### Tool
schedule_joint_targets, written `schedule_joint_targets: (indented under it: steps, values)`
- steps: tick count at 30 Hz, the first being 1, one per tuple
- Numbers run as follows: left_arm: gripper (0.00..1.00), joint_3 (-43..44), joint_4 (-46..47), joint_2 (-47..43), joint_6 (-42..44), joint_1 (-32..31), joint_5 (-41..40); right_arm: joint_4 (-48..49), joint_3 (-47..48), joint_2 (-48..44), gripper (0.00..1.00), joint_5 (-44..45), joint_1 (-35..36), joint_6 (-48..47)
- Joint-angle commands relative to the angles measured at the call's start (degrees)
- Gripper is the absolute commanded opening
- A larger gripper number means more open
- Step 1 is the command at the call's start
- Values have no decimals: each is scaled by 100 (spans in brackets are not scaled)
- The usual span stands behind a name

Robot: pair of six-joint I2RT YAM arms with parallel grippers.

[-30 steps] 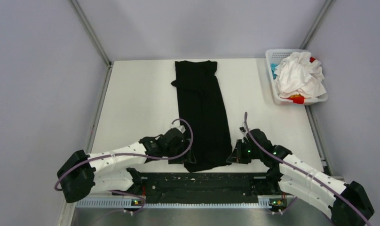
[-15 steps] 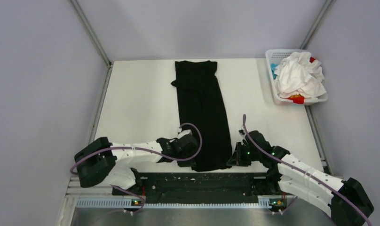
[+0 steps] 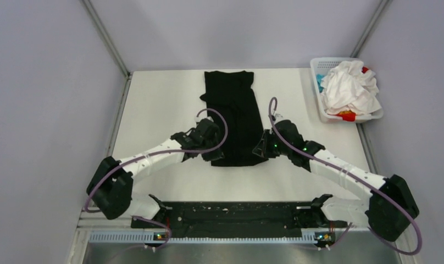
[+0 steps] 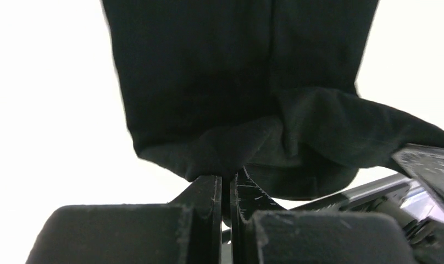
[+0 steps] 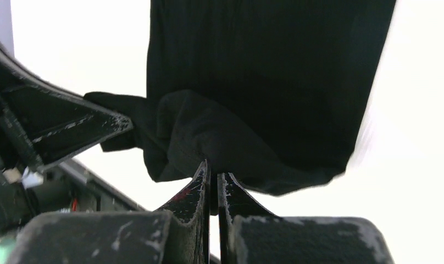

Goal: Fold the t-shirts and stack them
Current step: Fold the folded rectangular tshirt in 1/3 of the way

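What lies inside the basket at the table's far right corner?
The basket holds a crumpled heap of white cloth, with a red bit at its near edge and a blue bit at its left. Whatever lies beneath the heap is covered.

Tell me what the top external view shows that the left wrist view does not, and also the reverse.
Only the top external view shows the whole table, both arms in full, and the white basket in the far right corner, heaped with white t-shirts. Only the left wrist view shows the left gripper close up: its jaws are shut, pinching a bunched edge of black cloth. Both views show the black t-shirt lying on the white table, with its near end gathered up.
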Motion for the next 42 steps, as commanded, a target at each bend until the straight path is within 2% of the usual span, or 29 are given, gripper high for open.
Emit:
schedule_joint_targets:
  steps: [1,4,10,12,18,25,26,27,28,29,30,31,32,33,37,38,39,42]
  values:
    - [0,1115,-103,514,877,553,91,861,916,916,0,594,-287,-523]
    - [0,1692,-203,955,1113,960,24,1104,1446,1424,0,1026,-488,-487]
    - [0,2903,-537,2041,1507,1638,388,1391,2192,2437,0,986,-826,-642]
    - [0,3211,-670,2389,1564,1827,533,1776,2250,2662,0,815,-965,-645]
    - [0,3480,-415,3048,1581,2211,933,1937,2922,3700,0,445,-1203,-851]
    - [30,4308,-445,3873,1684,2457,1326,2139,3489,4513,0,544,-1377,-754]
    - [34,4455,-430,3974,1692,2485,1374,2175,3599,4610,6,555,-1428,-718]
    - [40,4613,-440,4073,1705,2531,1488,2150,3805,4710,17,513,-1470,-632]
    - [45,4768,-450,4163,1720,2577,1579,2132,3976,4806,19,420,-1535,-595]
    - [52,4923,-522,4225,1723,2636,1618,2126,4095,4864,24,386,-1575,-561]
    - [57,5058,-616,4265,1718,2684,1592,2121,4214,4909,36,372,-1598,-546]
    - [66,5144,-685,4268,1707,2754,1522,2084,4312,4931,46,346,-1611,-565]
    - [90,5173,-714,4228,1705,2800,1479,2059,4369,4910,51,282,-1611,-605]
    - [98,5158,-715,4164,1709,2840,1460,2048,4383,4865,57,205,-1613,-647]
    - [99,4932,-808,3750,1766,2898,1338,1995,3958,4422,85,67,-1612,-677]
    - [99,4833,-879,3625,1784,2898,1266,1993,3757,4281,95,59,-1615,-671]
    - [99,4698,-934,3481,1774,2898,1212,1979,3542,4132,98,56,-1617,-671]
    - [99,3928,-793,2985,1763,2888,1327,1958,2850,3664,99,-56,-1622,-662]
